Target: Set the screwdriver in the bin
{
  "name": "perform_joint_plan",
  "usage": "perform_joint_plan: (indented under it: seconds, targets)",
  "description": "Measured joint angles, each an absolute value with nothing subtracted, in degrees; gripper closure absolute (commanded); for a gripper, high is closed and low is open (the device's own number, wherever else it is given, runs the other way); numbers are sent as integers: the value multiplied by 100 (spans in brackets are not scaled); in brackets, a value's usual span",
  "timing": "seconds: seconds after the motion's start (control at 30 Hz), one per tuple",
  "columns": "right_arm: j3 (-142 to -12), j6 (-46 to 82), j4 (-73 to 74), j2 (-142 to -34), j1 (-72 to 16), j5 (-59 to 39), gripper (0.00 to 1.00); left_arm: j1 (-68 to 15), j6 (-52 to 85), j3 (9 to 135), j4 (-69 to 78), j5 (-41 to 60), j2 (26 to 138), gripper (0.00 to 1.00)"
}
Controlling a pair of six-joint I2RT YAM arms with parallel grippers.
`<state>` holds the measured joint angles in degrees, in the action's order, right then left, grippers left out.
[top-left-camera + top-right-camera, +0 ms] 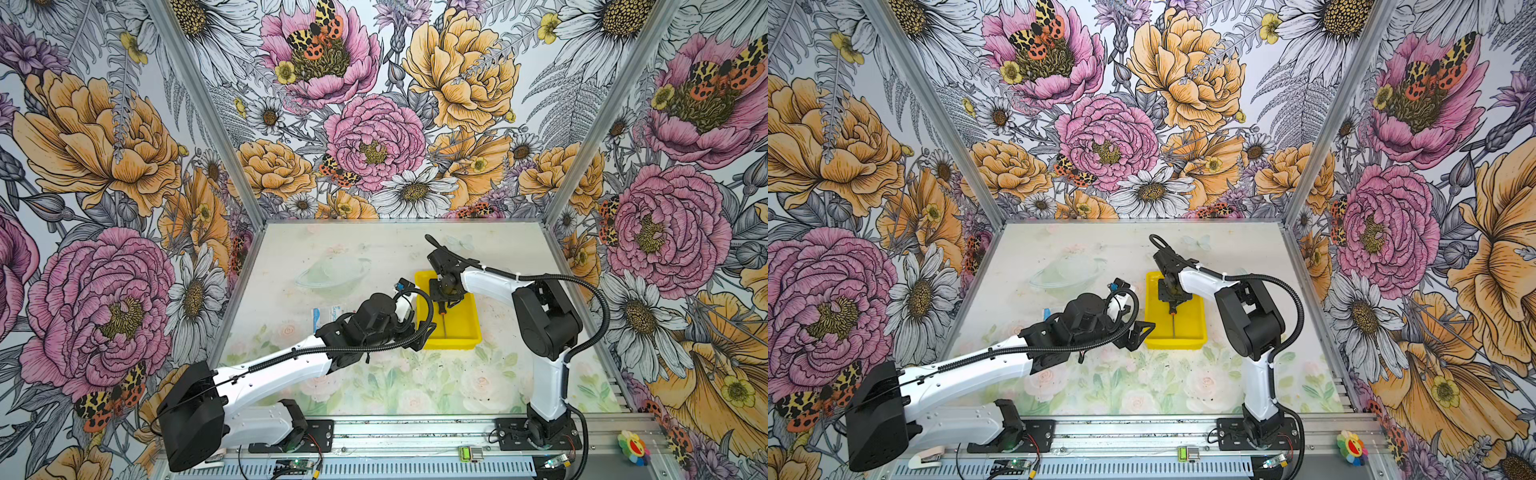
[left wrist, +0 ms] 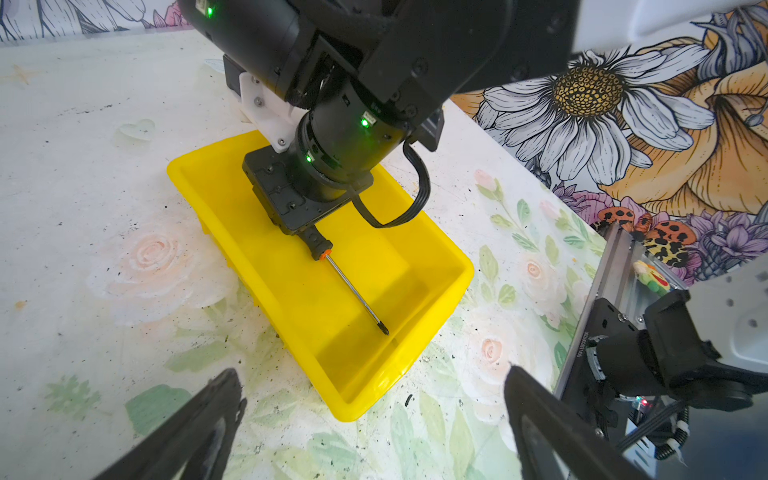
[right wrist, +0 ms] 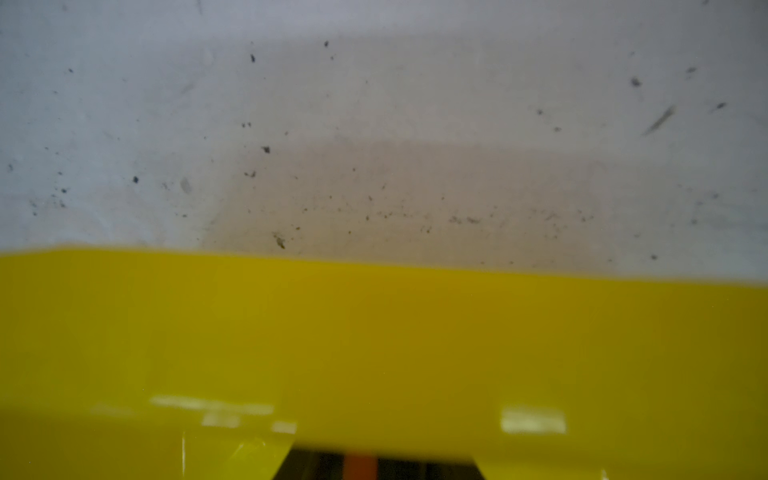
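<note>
On my feed the right end effector [image 1: 444, 299] is lowered into the bin [image 1: 463, 320], which sits on the tabletop [image 1: 353, 257] right of centre in both top views. It grips the screwdriver [image 2: 353, 291] by the black-and-orange handle. Its own body hides the jaws from me, but the handle runs up under it and the tool hangs slanted. The silver shaft points down along the length of the bin [image 2: 465, 266], and the tip is at the yellow floor near the end closest to the arm bases. I cannot tell whether the tip actually touches.

My right wrist camera gives only a blurred yellow bin wall [image 3: 374, 332], with speckled tabletop beyond it and a sliver of orange handle at the frame edge.

The left end effector [image 2: 370, 372] is empty, with its fingers [image 2: 208, 415] spread wide. It sits just beside the bin's left side and faces the tool.
</note>
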<state>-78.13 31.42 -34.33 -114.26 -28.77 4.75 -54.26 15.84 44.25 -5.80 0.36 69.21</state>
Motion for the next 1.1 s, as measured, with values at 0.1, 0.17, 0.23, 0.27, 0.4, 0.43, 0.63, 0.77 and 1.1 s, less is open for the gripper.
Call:
perform_joint_plan:
  seconds: [0.1,0.17,0.23,0.27,0.4,0.43,0.63,0.77,1.1]
  targets:
    - [-7813,3166,-3391,-11426,-2877,475,55,-5426,1584,4425,-580,-43,6873,1]
    - [-7813,3166,-3387,-11426,-2877,475,53,-5426,1584,4425,-580,-69,6838,1]
    - [-7811,3173,-3382,-11419,-2877,482,51,-5426,1584,4425,-580,-89,6807,1]
    - [-7806,3173,-3380,-11410,-2877,486,50,-5426,1581,4425,-580,-91,6794,1]
    - [-7769,3179,-3380,-11281,-2877,497,45,-5426,1573,4425,-580,-99,6746,1]
    - [-7756,3194,-3380,-11218,-2877,495,43,-5426,1555,4425,-580,-110,6731,1]
    - [-7566,3242,-3376,-10613,-2880,561,34,-5426,1514,4335,-578,-174,6552,1]
    - [-7328,3301,-3380,-10040,-2880,659,29,-5426,1492,4195,-587,-196,6407,1]
    - [-6346,3509,-3385,-8173,-2895,1225,0,-5369,1448,3935,-792,-569,5898,1]
